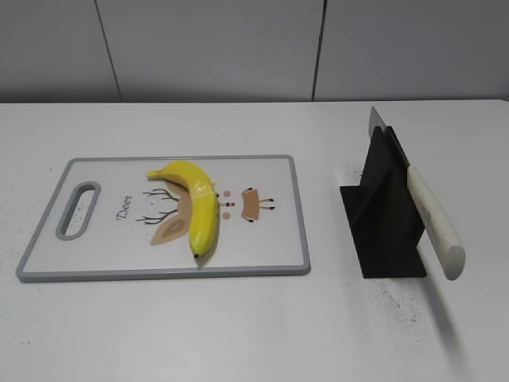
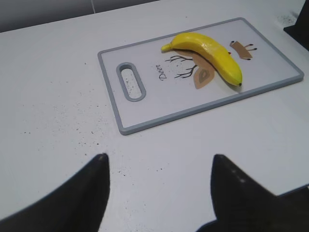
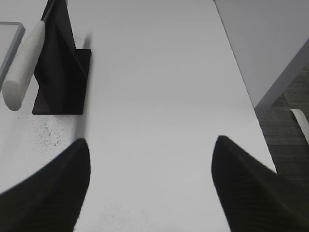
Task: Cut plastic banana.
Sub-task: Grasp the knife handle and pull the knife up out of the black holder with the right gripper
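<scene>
Both grippers, left and right, gaped empty; knife best gripped by its stiff pale handle; banana looked light, slippery

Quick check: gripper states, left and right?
Left gripper: open, holding nothing.
Right gripper: open, holding nothing.

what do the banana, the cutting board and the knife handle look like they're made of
Banana: likely glossy moulded plastic, judging by its even yellow colour and sharp highlights. Cutting board: probably smooth plastic, white with a printed deer design and a grey rim that could be rubbery. Knife handle: an off-white, matte material, perhaps plastic or painted wood; the pictures cannot settle which.
</scene>
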Motion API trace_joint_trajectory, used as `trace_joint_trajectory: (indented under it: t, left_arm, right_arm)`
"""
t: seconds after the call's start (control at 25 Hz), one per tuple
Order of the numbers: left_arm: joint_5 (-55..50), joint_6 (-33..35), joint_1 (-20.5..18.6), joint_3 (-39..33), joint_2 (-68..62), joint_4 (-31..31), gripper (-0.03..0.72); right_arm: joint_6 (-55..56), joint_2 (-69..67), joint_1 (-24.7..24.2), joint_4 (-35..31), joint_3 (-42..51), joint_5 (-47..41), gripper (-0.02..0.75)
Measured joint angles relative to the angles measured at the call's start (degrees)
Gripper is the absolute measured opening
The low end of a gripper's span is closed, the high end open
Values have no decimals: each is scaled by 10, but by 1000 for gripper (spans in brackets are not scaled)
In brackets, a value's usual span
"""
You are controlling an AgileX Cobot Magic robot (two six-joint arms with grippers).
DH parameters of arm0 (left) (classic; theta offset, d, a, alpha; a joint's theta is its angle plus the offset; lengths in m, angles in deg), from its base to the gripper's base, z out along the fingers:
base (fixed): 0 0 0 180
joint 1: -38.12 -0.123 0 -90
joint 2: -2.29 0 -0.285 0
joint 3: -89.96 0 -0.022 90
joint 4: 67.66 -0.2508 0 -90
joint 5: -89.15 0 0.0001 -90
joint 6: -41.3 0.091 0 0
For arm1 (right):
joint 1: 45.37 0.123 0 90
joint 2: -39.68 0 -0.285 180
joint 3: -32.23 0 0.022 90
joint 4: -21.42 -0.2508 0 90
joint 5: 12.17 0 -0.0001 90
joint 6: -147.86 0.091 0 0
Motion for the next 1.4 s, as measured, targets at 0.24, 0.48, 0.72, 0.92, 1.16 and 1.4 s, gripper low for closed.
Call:
trace_joint_trajectory:
  t: [0.24,0.48,0.72,0.92,1.16,1.4]
  left_arm:
    - [0,0,0,0,0,0,609]
    - [0,0,0,0,0,0,596]
    - [0,0,0,0,0,0,589]
    - [0,0,0,0,0,0,586]
    - [0,0,0,0,0,0,586]
    - [0,0,0,0,0,0,583]
  right_arm:
    - [0,0,0,0,0,0,592]
    - [0,0,0,0,0,0,591]
    - [0,0,0,0,0,0,591]
    - [0,0,0,0,0,0,591]
    - [0,0,0,1,0,0,591]
    - [0,-37,0,3,-10,0,591]
